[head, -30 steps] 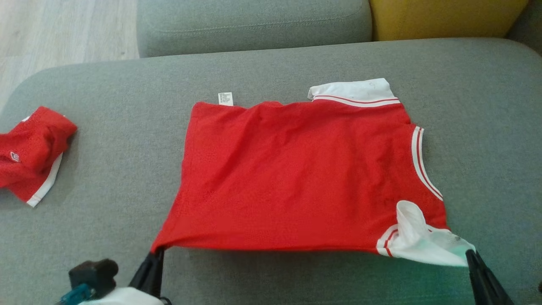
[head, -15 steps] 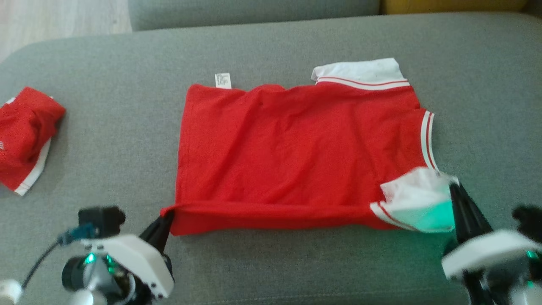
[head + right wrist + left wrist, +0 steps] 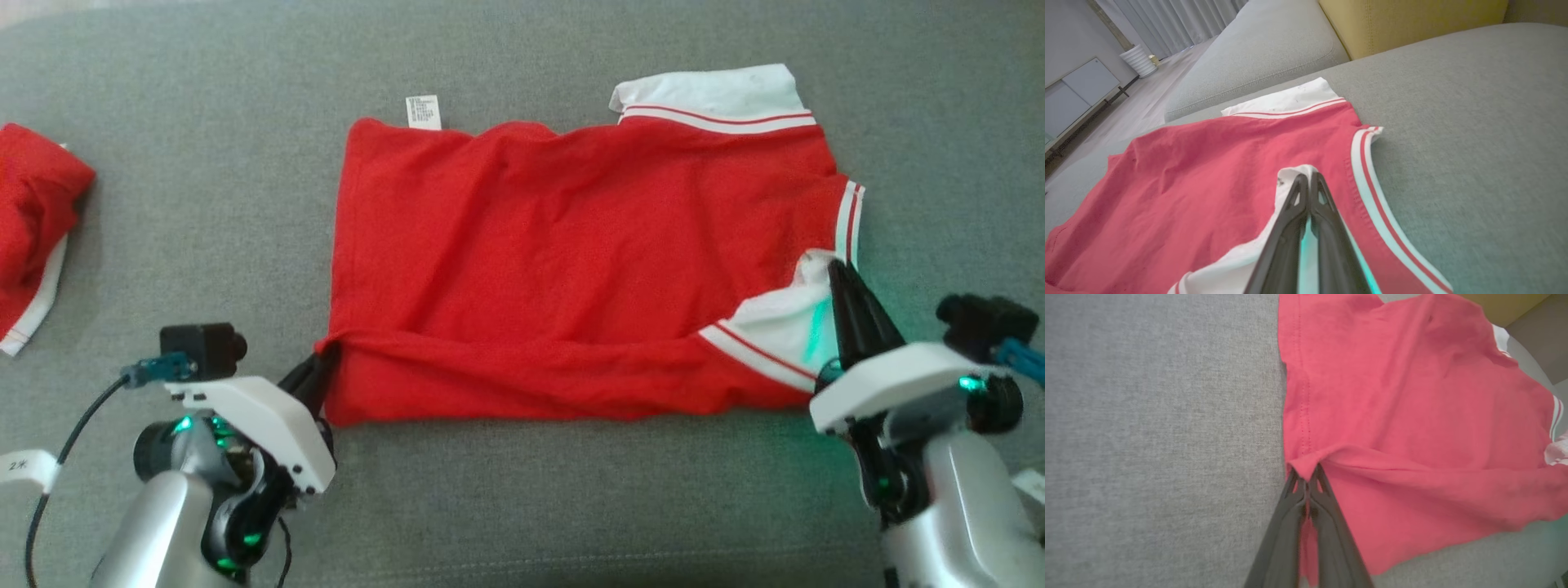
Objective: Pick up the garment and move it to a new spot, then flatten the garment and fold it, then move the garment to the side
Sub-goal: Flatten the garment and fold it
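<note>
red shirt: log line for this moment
stage: fold | left gripper: shut on red shirt corner | right gripper: shut on its white flap

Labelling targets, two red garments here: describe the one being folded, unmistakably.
On the grey sofa seat, look at the middle: the red shirt is spread out there. Unlike the crumpled red garment at the left edge, it has a white tag on its far edge.
</note>
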You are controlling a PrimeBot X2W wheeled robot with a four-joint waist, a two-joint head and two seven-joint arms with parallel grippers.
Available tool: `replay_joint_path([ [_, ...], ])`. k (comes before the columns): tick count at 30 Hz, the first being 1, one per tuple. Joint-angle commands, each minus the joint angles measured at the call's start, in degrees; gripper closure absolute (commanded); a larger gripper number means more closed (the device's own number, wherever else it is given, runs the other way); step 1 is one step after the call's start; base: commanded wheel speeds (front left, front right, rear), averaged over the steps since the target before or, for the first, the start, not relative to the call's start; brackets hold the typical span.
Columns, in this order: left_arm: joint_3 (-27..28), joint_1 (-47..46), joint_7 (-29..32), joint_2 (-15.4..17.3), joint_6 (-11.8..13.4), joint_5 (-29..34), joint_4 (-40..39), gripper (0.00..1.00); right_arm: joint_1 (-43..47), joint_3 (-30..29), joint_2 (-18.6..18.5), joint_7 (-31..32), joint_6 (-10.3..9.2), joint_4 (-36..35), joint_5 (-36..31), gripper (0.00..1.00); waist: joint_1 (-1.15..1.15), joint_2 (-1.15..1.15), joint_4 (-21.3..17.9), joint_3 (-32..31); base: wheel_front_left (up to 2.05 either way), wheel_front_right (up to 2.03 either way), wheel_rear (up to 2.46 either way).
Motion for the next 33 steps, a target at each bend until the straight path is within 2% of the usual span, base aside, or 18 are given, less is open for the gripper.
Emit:
replay_joint_path([
  [1,2.2,-3.2,-1.1,0.7,-0.5,-0.5,-0.8,1.00,-2.7,2.0,-0.8,-1.3,0.44,-0.9,0.1,1.00,0.00,0.00,-0.1,0.6,0.00,0.00,0.00],
  [4,1.8,-4.4,-2.4,0.0,-1.4,-0.6,1.3,1.00,-4.9,3.2,-1.6,-3.1,0.44,2.2,0.7,1.00,0.00,0.00,-0.1,1.4,0.00,0.00,0.00],
  [5,1.7,-4.7,-3.0,-0.3,-1.7,-0.6,1.9,0.82,-5.6,4.0,-2.0,-4.1,0.44,2.9,0.7,1.00,0.00,0.00,0.0,1.6,0.00,0.00,0.00],
  [6,1.6,-4.9,-4.3,-0.8,-1.9,-0.5,2.8,0.00,-6.6,6.1,-3.0,-6.1,0.44,3.9,0.7,0.46,0.00,0.00,0.1,2.0,0.00,0.00,0.00],
  [7,1.6,-4.9,-4.3,-0.8,-1.9,-0.5,2.8,0.00,-6.6,6.1,-3.0,-6.1,0.44,3.9,0.7,0.46,0.00,0.00,0.1,2.0,0.00,0.00,0.00],
  [8,1.6,-4.9,-5.2,-0.9,-1.7,-0.1,3.1,0.00,-7.0,6.5,-3.2,-7.5,0.44,4.1,1.2,0.00,0.00,0.00,0.1,2.2,0.00,0.00,0.00],
  [14,2.6,-2.5,-13.4,-3.1,-0.2,1.1,3.4,0.00,-5.6,7.1,-3.7,-13.5,0.44,3.2,-0.5,0.00,0.00,0.00,0.6,2.4,0.00,0.00,0.00],
  [22,3.0,0.0,-28.5,-4.6,4.2,8.3,-0.1,0.00,0.5,5.5,-3.3,-18.5,0.44,-5.9,-9.4,0.00,0.00,0.00,1.0,1.3,0.00,0.00,0.00],
  [26,2.8,0.3,-31.2,-4.7,5.0,11.9,-2.8,0.00,4.5,4.3,-2.1,-18.0,0.44,-11.8,-11.7,0.00,0.00,0.00,1.3,0.3,0.00,0.00,0.00],
  [33,2.0,2.1,-31.8,-3.4,5.3,17.4,-6.4,0.00,12.2,3.2,-0.4,-14.4,0.44,-20.3,-12.7,0.00,0.00,0.00,1.7,-1.6,0.00,0.00,0.00],
])
